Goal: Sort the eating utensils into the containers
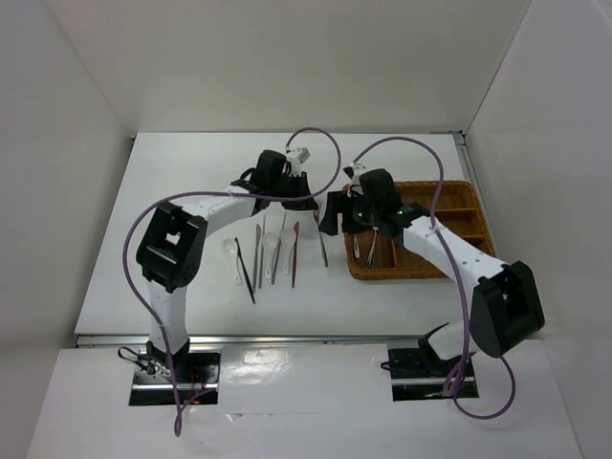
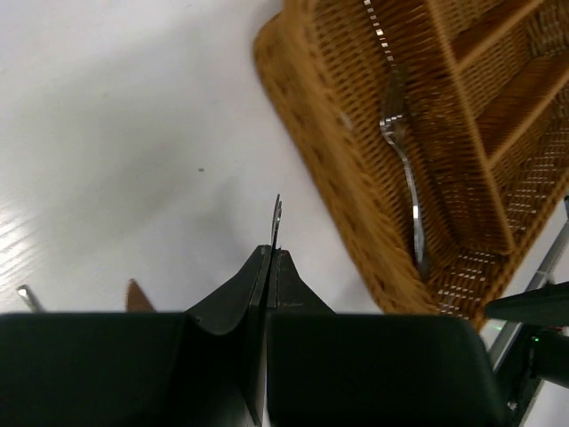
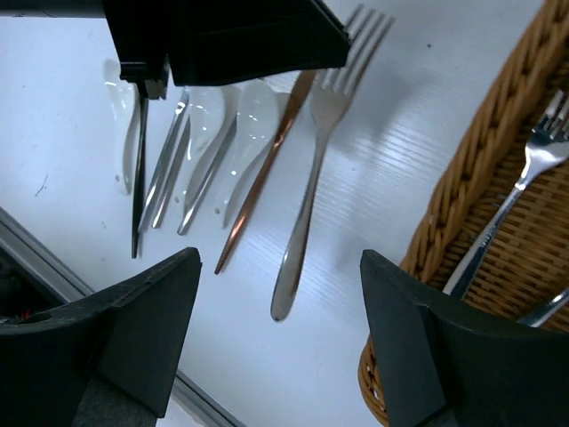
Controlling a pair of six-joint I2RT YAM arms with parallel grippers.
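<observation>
On the table lie white spoons, a dark stick and a brown stick. The brown wicker tray stands to their right, with forks in its left compartment. My left gripper hovers over the far ends of the loose utensils. It is shut on a silver fork; only an edge-on tip shows. My right gripper stands open above the fork's handle, beside the tray's left wall, with nothing between its fingers.
White walls enclose the table on three sides. The table's near edge runs close to the utensils' near tips. Purple cables loop over both arms. The tray's right compartments are divided by low wicker walls.
</observation>
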